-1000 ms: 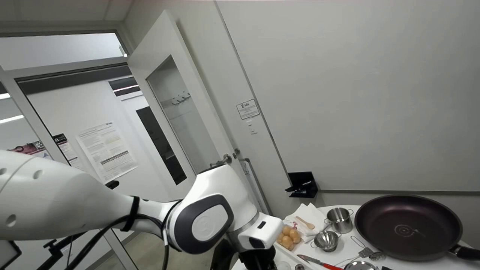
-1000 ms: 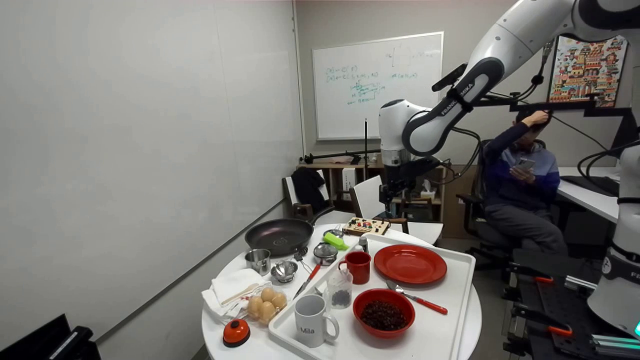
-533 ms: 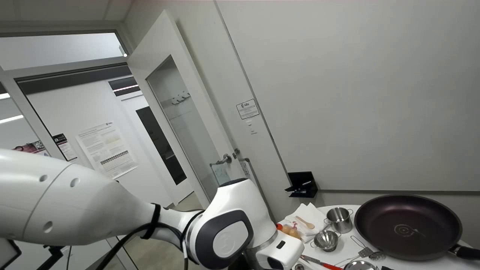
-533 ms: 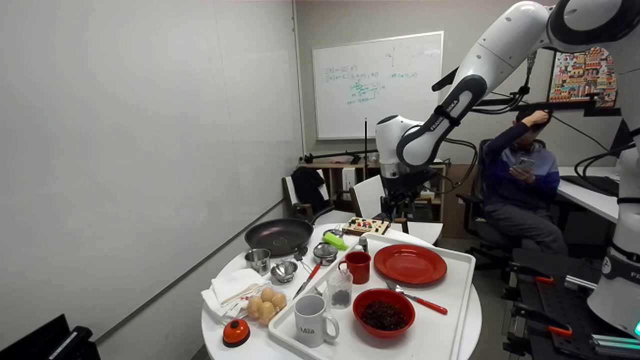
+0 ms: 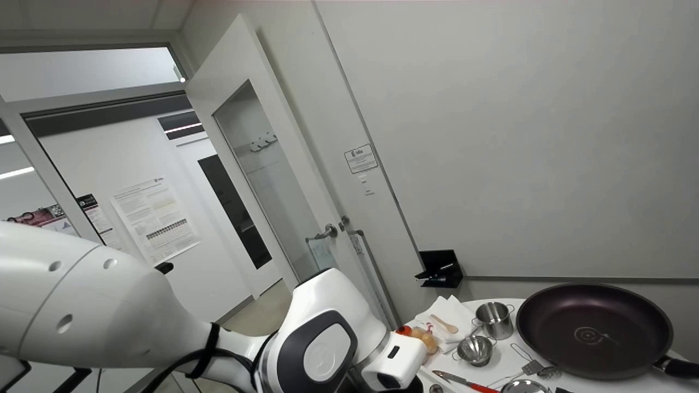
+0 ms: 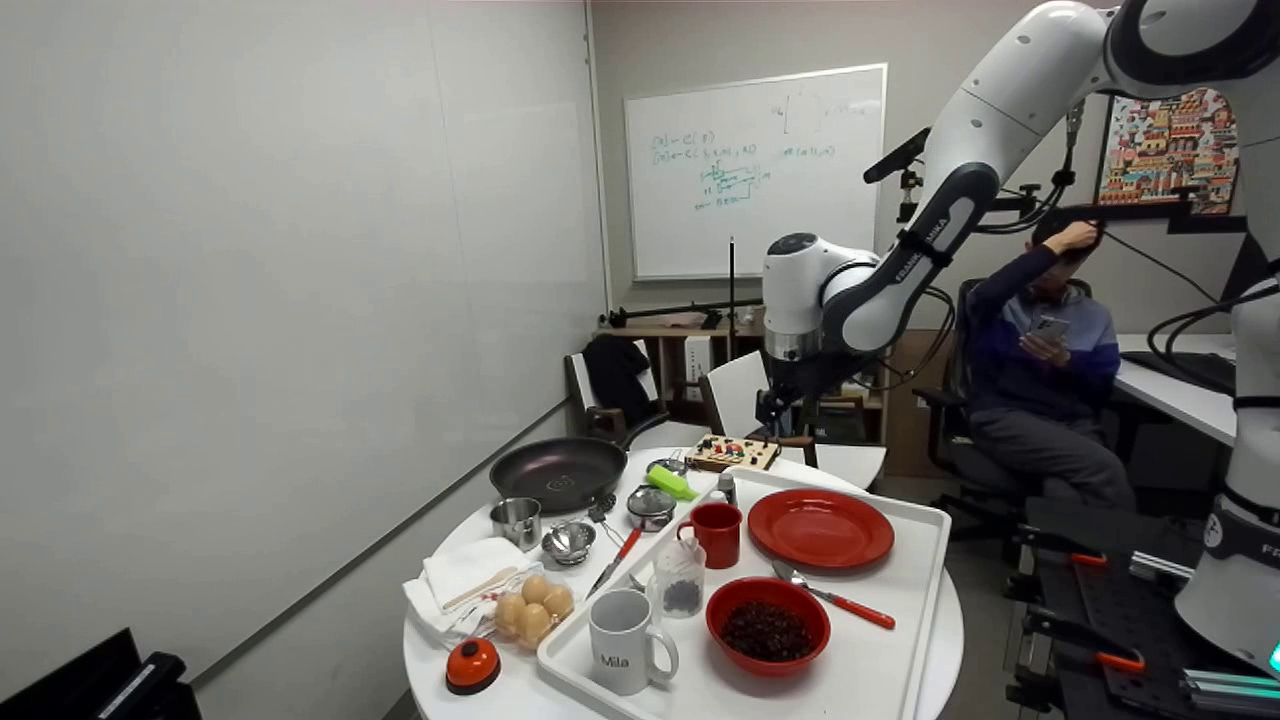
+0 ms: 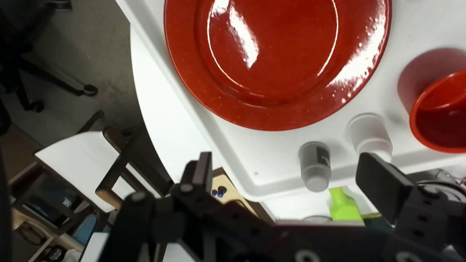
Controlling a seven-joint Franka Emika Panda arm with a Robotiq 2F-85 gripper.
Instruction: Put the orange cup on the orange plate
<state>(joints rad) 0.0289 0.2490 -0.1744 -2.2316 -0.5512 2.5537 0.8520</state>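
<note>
Fingers [image 7: 198, 174], dark and blurred, stand nearest in the wrist view, spread wide, so the gripper [image 7: 285, 167] is released. One fingertip overlaps the end of a white bottle [image 7: 368, 133]; the red cup [image 7: 435, 100] is cut off by the frame's edge, upright on the tray [image 7: 262, 153] just beside the red plate [image 7: 277, 65], itself cropped at the top. Part of a green bottle [image 7: 344, 207] is hidden by the gripper's body. In an exterior view a clear container [image 6: 682, 582] covers a little of the cup's lower part. Farther off, a person [image 6: 1050, 370] has an arm raised across the face, leaving it hard to make out; writing on the whiteboard [image 6: 755, 220] is too small to read.
</note>
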